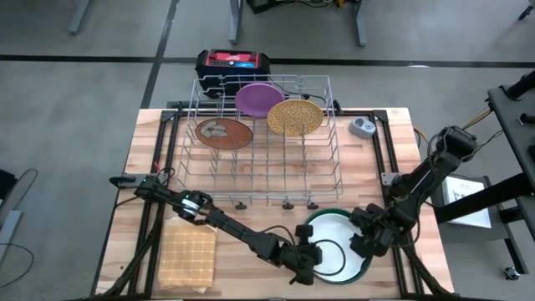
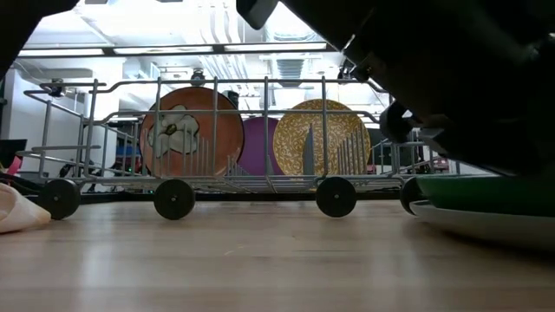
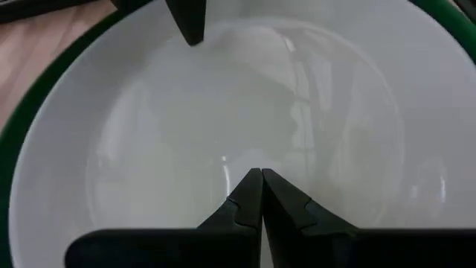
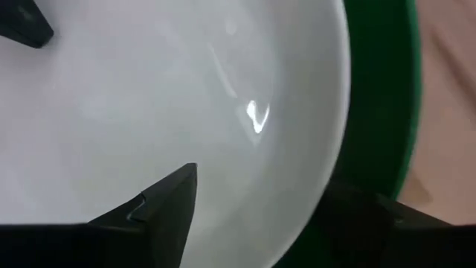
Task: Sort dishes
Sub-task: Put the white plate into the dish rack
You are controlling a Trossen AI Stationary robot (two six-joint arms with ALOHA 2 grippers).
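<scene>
Both hands are working the near-right desk (image 1: 251, 259) corner, over the plate stack. White plate (image 1: 334, 230) is sitting on the green plate (image 1: 364, 266), whose rim is showing around it.

Left hand (image 1: 306, 266) is hovering at the white plate's near-left edge, fingers (image 3: 256, 195) pressed together, pinching nothing, tips pointing over the plate's middle.

Right hand (image 1: 368, 242) is at the stack's right edge, fingers spread and straddling the white plate's rim: one finger (image 4: 172, 195) over the white face, the other outside, above the green rim. Contact can't be told.

Tan cloth (image 1: 188, 255) is lying near-left on the desk, well apart from the stack.

Farther back, the wire rack (image 1: 261, 180) is holding three plates upright: brown plate (image 1: 224, 132) at left, yellow plate (image 1: 294, 117) at right, purple plate (image 1: 259, 99) behind and between them. Small grey gadget (image 1: 362, 127) is sitting just right of the rack.
</scene>
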